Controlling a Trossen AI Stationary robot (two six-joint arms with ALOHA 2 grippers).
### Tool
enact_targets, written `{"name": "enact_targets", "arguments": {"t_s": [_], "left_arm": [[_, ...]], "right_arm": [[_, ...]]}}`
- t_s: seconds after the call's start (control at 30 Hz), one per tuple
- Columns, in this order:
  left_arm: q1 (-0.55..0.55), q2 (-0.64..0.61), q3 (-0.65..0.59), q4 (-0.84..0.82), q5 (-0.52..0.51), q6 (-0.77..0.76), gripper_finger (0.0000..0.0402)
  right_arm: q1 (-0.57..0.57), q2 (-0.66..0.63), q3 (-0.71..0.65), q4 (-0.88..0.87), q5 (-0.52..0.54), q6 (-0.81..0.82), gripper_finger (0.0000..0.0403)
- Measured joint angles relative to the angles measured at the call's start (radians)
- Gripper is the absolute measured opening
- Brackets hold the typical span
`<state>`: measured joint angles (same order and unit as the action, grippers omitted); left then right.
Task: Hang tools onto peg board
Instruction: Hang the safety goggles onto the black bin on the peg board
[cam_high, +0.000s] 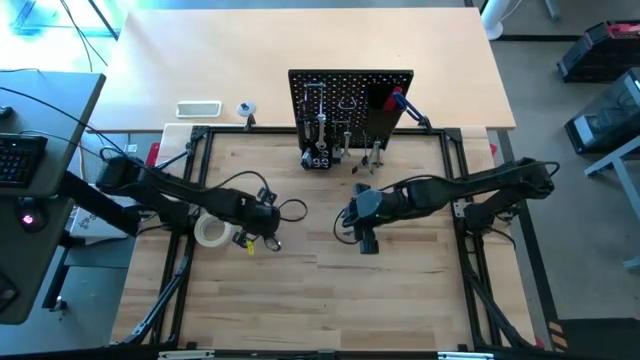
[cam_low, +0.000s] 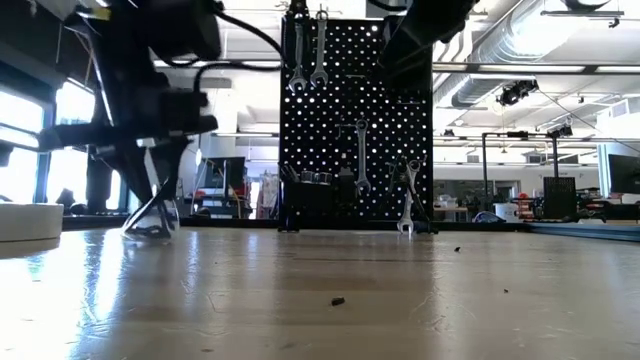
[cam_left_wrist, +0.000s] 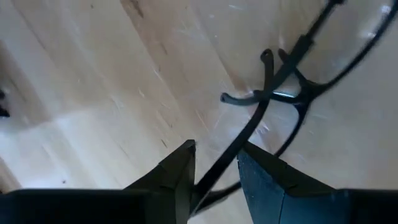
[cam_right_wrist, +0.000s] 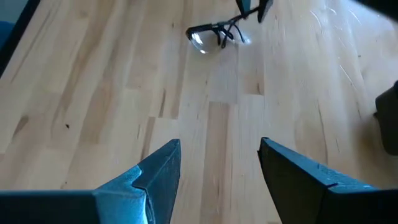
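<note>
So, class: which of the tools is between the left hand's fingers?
The clear glasses: one temple arm runs between the left hand fingers. The tape roll lies beside it, untouched.

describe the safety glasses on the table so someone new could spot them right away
Start at the black peg board at the table's back edge, then come forward and left to the left gripper. The glasses lie there, one thin dark arm between its fingers; clear lenses, unlike the pale tape roll nearby.
</note>
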<state>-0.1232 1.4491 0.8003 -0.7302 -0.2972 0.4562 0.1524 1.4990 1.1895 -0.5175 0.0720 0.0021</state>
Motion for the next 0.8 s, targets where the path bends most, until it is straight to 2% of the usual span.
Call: {"name": "enact_targets", "arguments": {"t_s": [0.07, 0.17, 0.3, 0.37, 0.5, 0.63, 0.8], "left_arm": [[0.005, 0.04, 0.019, -0.003, 0.01, 0.017, 0.011], [0.013, 0.098, 0.047, -0.028, 0.087, 0.026, 0.0099], [0.021, 0.144, 0.078, -0.042, 0.108, 0.025, 0.0029], [0.04, 0.146, 0.087, -0.022, 0.122, 0.017, 0.0008], [0.101, 0.105, 0.087, 0.072, 0.145, -0.009, 0.0003], [0.173, 0.049, 0.087, 0.188, 0.151, -0.009, 0.0002], [0.268, -0.007, 0.088, 0.367, 0.257, -0.02, 0.0001]], "right_arm": [[0.0, 0.0, -0.01, 0.022, -0.002, 0.002, 0.0213], [0.0, 0.0, -0.01, 0.024, -0.003, 0.005, 0.0213], [0.001, 0.0, -0.01, 0.02, -0.004, 0.021, 0.0213], [0.006, 0.0, -0.01, 0.012, -0.004, 0.021, 0.0213], [0.008, 0.0, -0.01, -0.026, -0.004, 0.035, 0.0213], [0.019, 0.0, -0.01, -0.137, 0.034, 0.08, 0.0213], [0.063, -0.005, -0.01, -0.26, 0.125, 0.15, 0.0213]]}}
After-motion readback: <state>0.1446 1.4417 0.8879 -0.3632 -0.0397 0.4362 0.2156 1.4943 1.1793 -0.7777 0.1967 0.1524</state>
